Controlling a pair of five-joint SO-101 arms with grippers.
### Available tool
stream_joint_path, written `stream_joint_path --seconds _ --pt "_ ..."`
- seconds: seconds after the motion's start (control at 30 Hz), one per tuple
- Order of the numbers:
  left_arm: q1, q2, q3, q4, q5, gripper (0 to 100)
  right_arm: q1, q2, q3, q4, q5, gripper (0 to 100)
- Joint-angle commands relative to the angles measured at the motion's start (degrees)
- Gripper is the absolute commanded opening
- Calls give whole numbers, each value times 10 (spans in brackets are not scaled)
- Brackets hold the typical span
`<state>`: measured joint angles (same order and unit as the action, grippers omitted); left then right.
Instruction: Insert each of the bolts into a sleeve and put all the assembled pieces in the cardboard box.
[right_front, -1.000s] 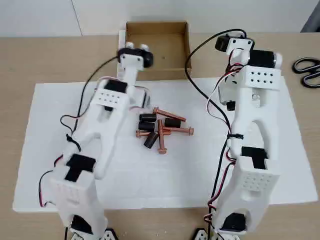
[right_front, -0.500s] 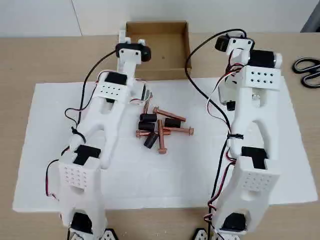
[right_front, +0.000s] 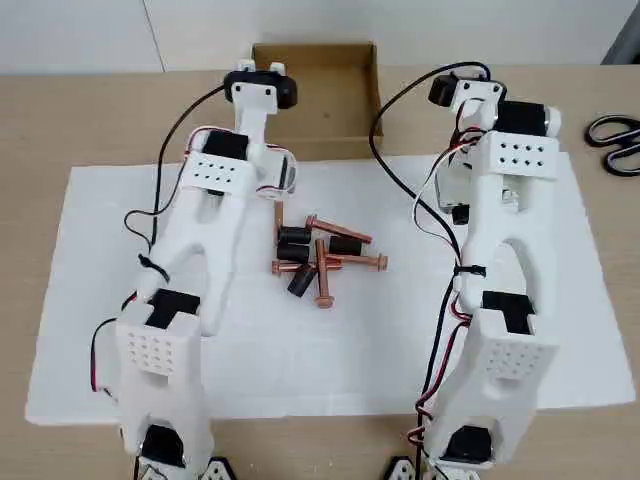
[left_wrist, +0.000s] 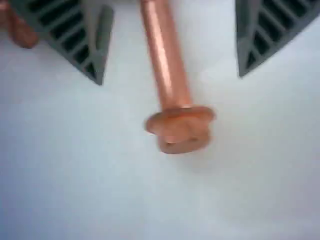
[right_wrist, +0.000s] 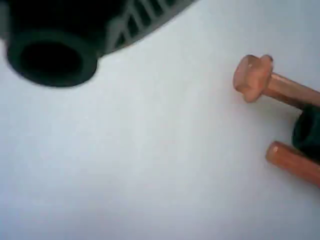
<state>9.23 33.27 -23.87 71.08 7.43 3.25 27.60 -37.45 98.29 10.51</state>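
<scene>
- The left end effector (left_wrist: 170, 75) stood released, its grey ribbed fingers (left_wrist: 75, 35) on either side of a copper flanged bolt (left_wrist: 175, 95) without touching it. That straddle looked like the setup for a grasp on the shank.
- That bolt lay flat on the white foam sheet (right_front: 120, 300), at the upper-left edge of the pile in the high view. Its outlying spot was probably why it was singled out.
- The right end effector (right_wrist: 70, 37) appeared clenched on a short black cylindrical sleeve (right_wrist: 50, 59). The bore faced outward, seemingly presented to receive a bolt.
- Other copper bolts (right_front: 340, 230) and black sleeves (right_front: 345, 245) lay jumbled at the centre of the sheet. None seemed joined yet.
- The shallow brown cardboard box (right_front: 375, 90) sat at upper centre on the wooden tabletop (right_front: 40, 120), just beyond the sheet. Its visible floor held no assembled piece, though the left arm (right_front: 215, 215) covered its left corner.
</scene>
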Motion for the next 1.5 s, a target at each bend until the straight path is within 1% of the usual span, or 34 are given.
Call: stream_joint_path --seconds 0.0,0.23,0.73,1.0,1.47 --pt "10 -1 -22 -1 2 167 3 -5 -2 5 4 7" --pt "8 57 -27 -21 4 167 3 -7 -2 5 4 7" --pt "-3 65 -36 -32 4 164 3 -8 -3 5 4 7" --pt "-2 65 -36 -32 4 48 3 -8 -3 5 4 7" --pt "1 98 -56 -28 4 49 3 -8 -3 5 4 7"
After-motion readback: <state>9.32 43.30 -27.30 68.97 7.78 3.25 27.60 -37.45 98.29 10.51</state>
